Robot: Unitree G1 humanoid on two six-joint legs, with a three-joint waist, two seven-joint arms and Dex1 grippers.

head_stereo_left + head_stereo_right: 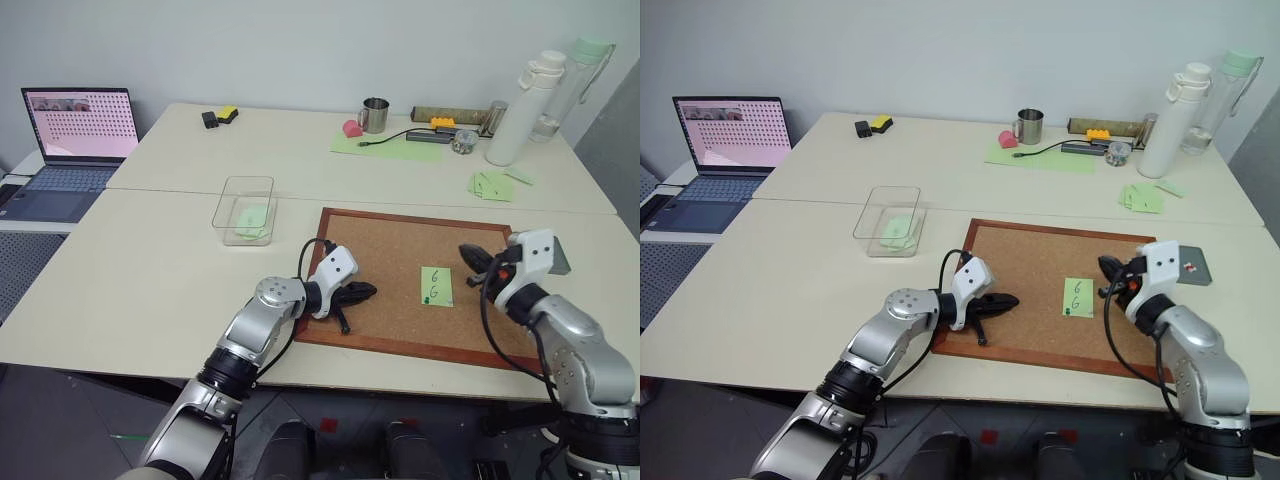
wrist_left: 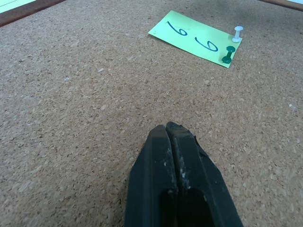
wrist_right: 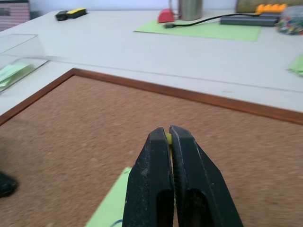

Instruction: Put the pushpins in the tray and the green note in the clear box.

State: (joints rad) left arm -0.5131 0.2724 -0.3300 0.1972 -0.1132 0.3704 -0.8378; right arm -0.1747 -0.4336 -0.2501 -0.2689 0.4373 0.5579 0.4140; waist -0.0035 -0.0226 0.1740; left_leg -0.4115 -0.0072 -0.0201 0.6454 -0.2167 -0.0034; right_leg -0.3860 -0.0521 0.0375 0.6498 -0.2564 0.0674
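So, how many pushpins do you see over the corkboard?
3: green pushpin in the note's corner, white pushpin beside it, yellow pushpin in the right pincer; others may be hidden.

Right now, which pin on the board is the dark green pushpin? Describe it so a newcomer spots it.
Find the corkboard, then the green note marked "6 6" on it. The dark green pushpin sticks in one corner; the pin beside it is white.

Laptop [image 1: 75,140] open far left; steel mug [image 1: 375,115], white bottle [image 1: 523,108], corkboard [image 1: 385,250], loose green slips [image 1: 492,185].
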